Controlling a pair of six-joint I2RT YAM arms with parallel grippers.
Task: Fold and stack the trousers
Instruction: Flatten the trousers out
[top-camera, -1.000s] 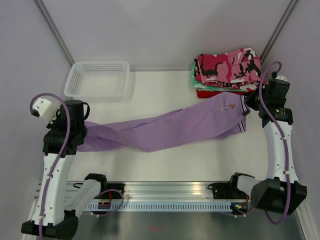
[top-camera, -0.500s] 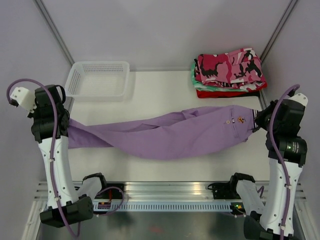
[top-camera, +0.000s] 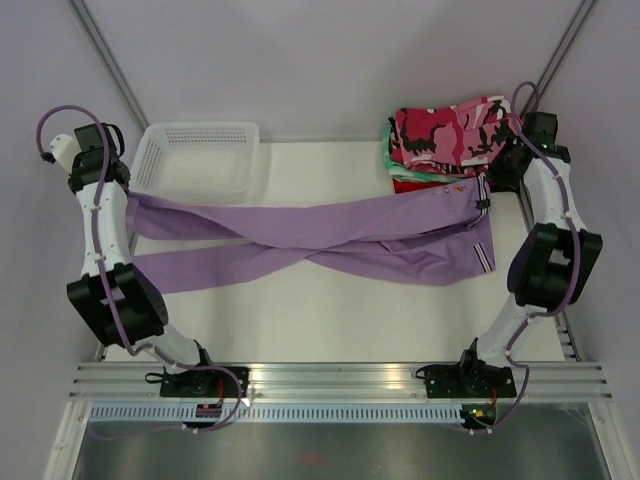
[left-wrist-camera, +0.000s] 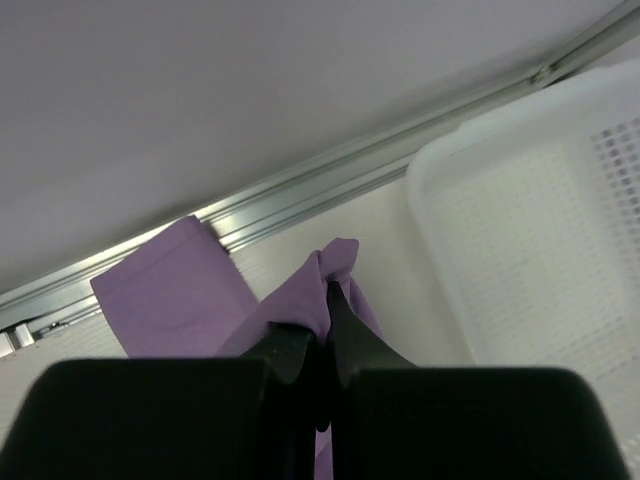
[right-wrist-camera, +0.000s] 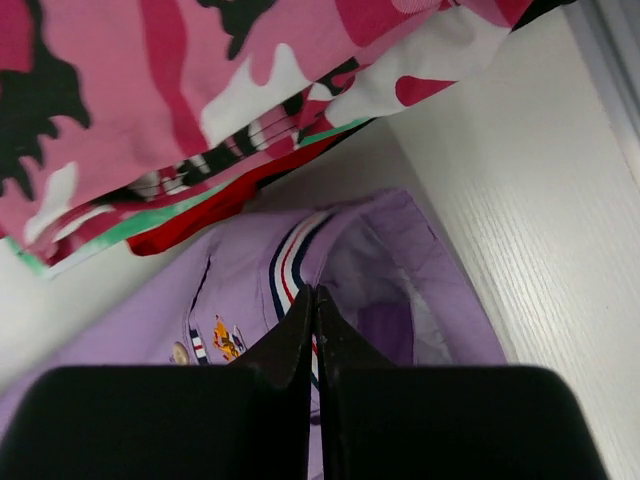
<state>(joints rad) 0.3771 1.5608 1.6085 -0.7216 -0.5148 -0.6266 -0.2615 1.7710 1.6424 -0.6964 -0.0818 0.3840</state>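
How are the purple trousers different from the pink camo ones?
The plain lilac fabric trousers have one colour; the pink, white and black camouflage trousers are patterned. The lilac pair is stretched out, legs crossed, ends held by the left end effector and right end effector; the camouflage pair sits folded. Both are soft cloth.

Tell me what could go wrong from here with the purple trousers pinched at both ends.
1. The lilac trousers lie with legs crossed in the top view; folding now would likely trap a twist.
2. The left fingers seem to pinch only one cuff; the free leg lies on the table and may trail.
3. The right fingers hold the waistband beside the camouflage pair; a pull could disturb that stack.
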